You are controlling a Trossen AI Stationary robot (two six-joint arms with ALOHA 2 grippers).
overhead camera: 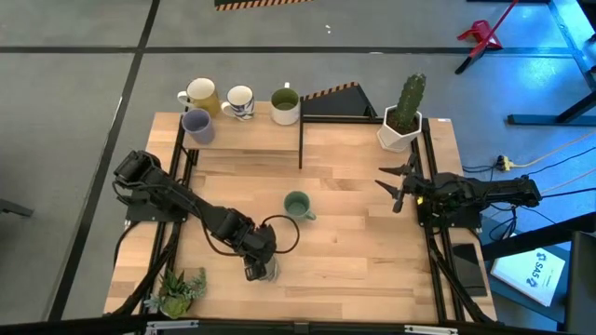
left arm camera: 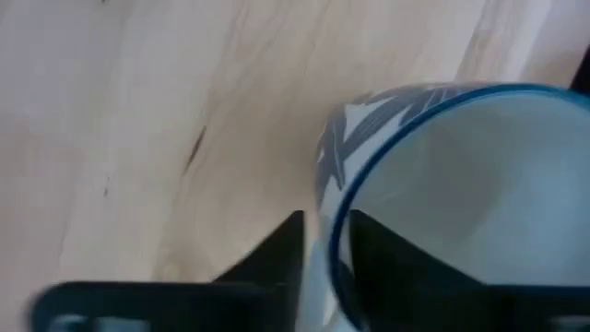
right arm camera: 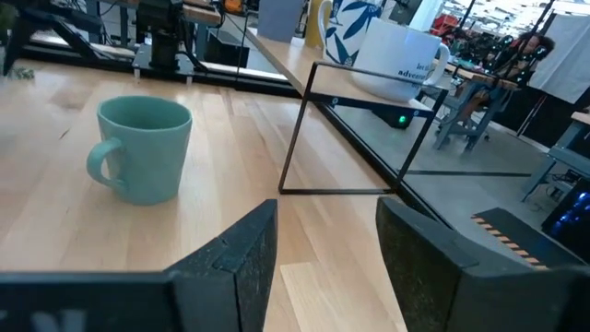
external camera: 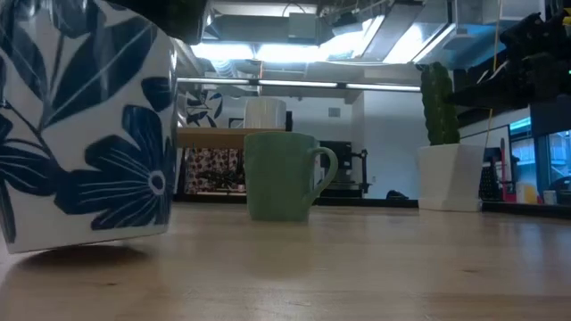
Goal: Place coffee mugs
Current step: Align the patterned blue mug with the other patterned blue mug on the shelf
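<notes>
My left gripper (overhead camera: 253, 268) is near the table's near edge, left of centre, shut on a whitish mug with blue flowers (external camera: 85, 125), which fills the left of the low view. A sage green mug (overhead camera: 296, 205) stands upright on its base mid-table, also in the right wrist view (right arm camera: 143, 148). On the raised shelf at the far left stand a cream-yellow mug (overhead camera: 200, 93), a whitish blue-patterned mug (overhead camera: 239, 100), a whitish mug (overhead camera: 285, 105) and a lavender mug (overhead camera: 196, 125). My right gripper (right arm camera: 327, 231) waits open at the right side (overhead camera: 396, 186), touching nothing. My left gripper holds the flowered mug by its rim wall (left arm camera: 327, 221), with one finger (left arm camera: 387, 254) inside the cup and the other finger (left arm camera: 277, 258) outside. It comes from above, slanting down. The mug sits slightly tilted, the right part of its base (external camera: 156, 230) raised off the table.
A white faceted pot with a cactus (overhead camera: 402, 116) stands at the far right corner. A small green plant (overhead camera: 182, 290) sits at the near left corner. The shelf's black wire frame (overhead camera: 300, 140) stands at its right end. Bare wood lies between the green mug and my right gripper.
</notes>
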